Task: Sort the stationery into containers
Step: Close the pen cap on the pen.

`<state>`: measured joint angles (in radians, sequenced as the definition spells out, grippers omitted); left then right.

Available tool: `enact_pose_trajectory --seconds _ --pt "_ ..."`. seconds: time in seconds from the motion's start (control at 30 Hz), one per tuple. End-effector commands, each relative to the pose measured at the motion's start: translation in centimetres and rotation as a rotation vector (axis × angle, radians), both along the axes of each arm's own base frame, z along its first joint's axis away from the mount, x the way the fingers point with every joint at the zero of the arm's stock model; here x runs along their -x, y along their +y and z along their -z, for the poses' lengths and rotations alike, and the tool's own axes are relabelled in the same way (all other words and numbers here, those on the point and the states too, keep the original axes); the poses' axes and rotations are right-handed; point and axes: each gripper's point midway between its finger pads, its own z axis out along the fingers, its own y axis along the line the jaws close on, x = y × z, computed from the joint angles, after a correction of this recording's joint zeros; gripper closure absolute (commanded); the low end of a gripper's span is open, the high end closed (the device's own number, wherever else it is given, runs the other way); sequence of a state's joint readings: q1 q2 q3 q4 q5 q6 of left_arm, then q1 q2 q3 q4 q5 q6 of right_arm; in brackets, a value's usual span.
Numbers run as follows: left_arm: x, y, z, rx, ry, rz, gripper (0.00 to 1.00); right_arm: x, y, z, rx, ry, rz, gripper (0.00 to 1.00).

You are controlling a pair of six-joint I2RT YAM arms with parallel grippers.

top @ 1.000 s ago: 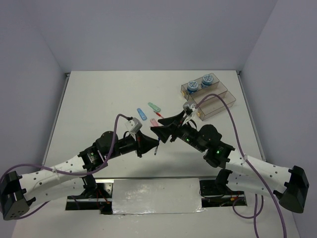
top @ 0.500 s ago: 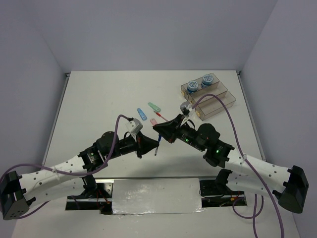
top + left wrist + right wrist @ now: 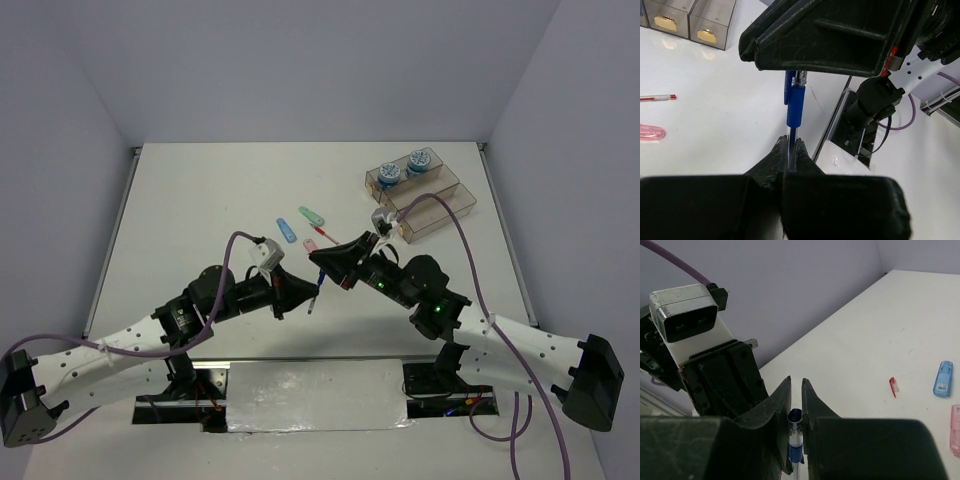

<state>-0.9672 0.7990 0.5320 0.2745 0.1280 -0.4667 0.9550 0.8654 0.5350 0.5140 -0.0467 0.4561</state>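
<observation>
A blue pen (image 3: 316,294) hangs above the table between both arms. My left gripper (image 3: 789,142) is shut on its thin clear barrel. My right gripper (image 3: 796,382) is shut on the pen's (image 3: 795,432) blue and metal cap end, which touches both fingers. The containers (image 3: 420,195) stand at the back right, with two blue-and-white tape rolls (image 3: 390,175) in the rear bin. On the table lie a green piece (image 3: 313,214), a blue piece (image 3: 287,230), a red pen (image 3: 322,232) and a pink piece (image 3: 310,245).
In the right wrist view a small red bit (image 3: 894,386) lies on the white table. The two arms meet nose to nose near the table's middle. Purple cables loop over both arms. The table's near edge and mounting plate (image 3: 315,395) lie below.
My right gripper, open a second ago, has shut on the pen's cap end. The left arm has shifted slightly, still holding the pen.
</observation>
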Motion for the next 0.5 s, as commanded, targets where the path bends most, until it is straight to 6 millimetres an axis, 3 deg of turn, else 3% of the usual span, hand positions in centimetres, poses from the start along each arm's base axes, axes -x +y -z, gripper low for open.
enact_pose_trajectory --seconds 0.0,0.47 --pt "-0.6 0.4 -8.2 0.195 -0.144 -0.039 1.0 0.5 0.2 0.9 0.001 0.014 -0.032 1.0" --pt "-1.0 0.8 -11.3 0.245 -0.21 -0.068 1.0 1.1 0.6 4.8 0.023 0.077 -0.065 1.0"
